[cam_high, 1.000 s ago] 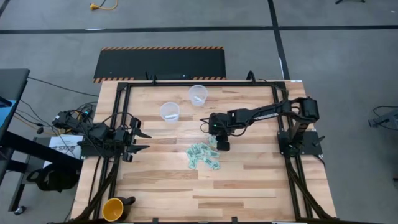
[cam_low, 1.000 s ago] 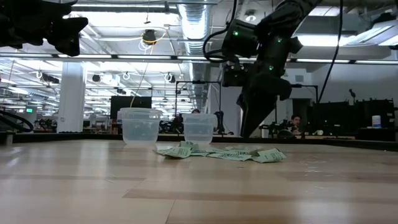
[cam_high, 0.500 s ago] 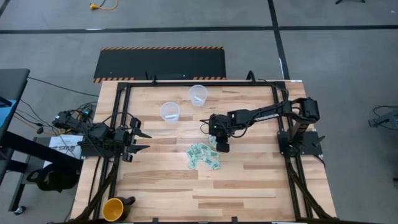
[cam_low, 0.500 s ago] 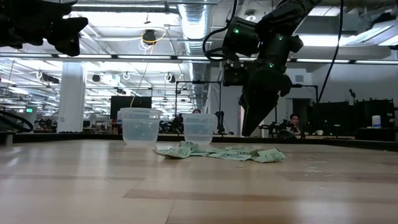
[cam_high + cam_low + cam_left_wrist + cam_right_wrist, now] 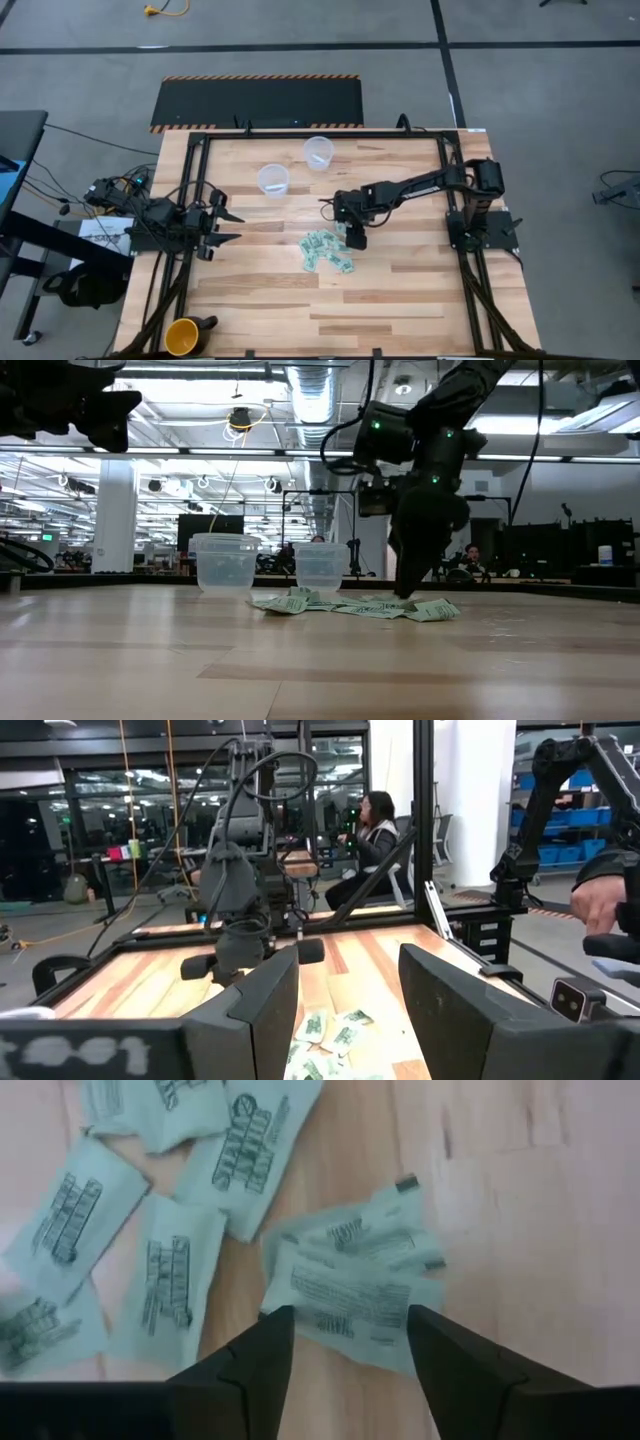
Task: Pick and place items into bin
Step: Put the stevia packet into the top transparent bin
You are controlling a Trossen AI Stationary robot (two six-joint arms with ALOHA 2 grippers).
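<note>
Right tool [image 5: 340, 1342] open, low over packets [image 5: 345, 1275], one between its fingers

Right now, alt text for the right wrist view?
The right gripper hangs with open jaws just above a mint-green and white packet lying on the wooden table. More packets of the same kind lie scattered flat beside it, some overlapping.

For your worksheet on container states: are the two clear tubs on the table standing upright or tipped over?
Upright. The low view shows both clear tubs standing on their bases; the high view shows their round open rims facing up.
</note>
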